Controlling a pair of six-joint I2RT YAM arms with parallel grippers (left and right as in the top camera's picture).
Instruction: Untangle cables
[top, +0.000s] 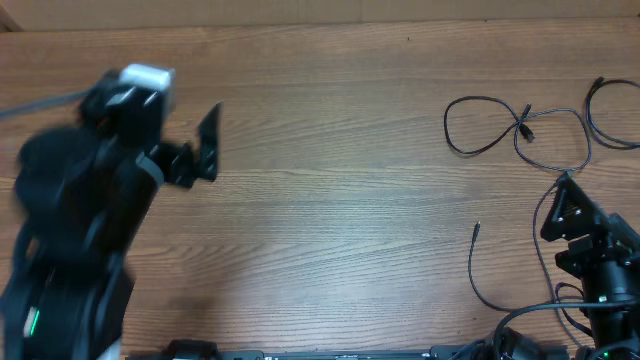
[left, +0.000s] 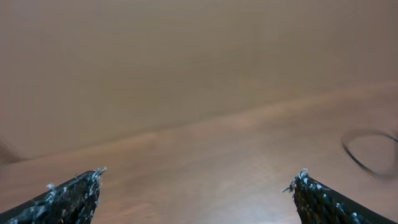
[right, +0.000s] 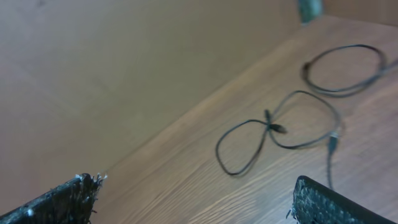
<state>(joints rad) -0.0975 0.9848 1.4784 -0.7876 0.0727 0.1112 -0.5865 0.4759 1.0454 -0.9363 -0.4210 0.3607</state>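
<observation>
- The cables lie at the far right of the tabletop. They are thin black cords in loose loops, and two of them cross where their small plugs meet.
- One strand lies apart, nearer the front edge, with its tip pointing toward the middle of the tabletop.
- The right pincer hangs above the tabletop, close to the crossed loops. Its fingers are spread wide and nothing is between them.
- The left pincer is well away on the left side. It is also wide open and holds nothing. Its camera catches only a blurred loop at the right edge.
- Judging by this, part of the job looks done, since the cords are spread out rather than knotted in a bundle.
- The crossing at the plugs is what seems left. One loop would need lifting clear of the other and setting down apart.
</observation>
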